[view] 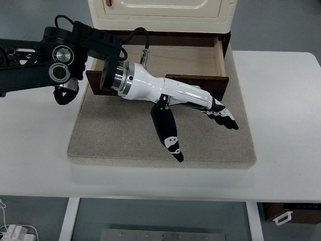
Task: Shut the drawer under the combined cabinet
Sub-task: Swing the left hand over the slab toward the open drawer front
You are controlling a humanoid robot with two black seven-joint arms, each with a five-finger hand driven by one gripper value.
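A cream cabinet (160, 12) stands at the back on a beige mat (210, 140). Its dark wooden drawer (190, 57) underneath is pulled open toward me, showing a light wood bottom with nothing in it. My left hand (200, 118) comes in from the left on a black arm and lies across the drawer's dark front panel (215, 80). Its fingers (223, 115) are stretched out flat to the right, just in front of the panel, and the thumb (168, 133) points down over the mat. It holds nothing. The right arm is out of view.
The mat lies on a white table (286, 125). The table's front edge runs along the bottom, with a cable and plug at the lower left (15, 232).
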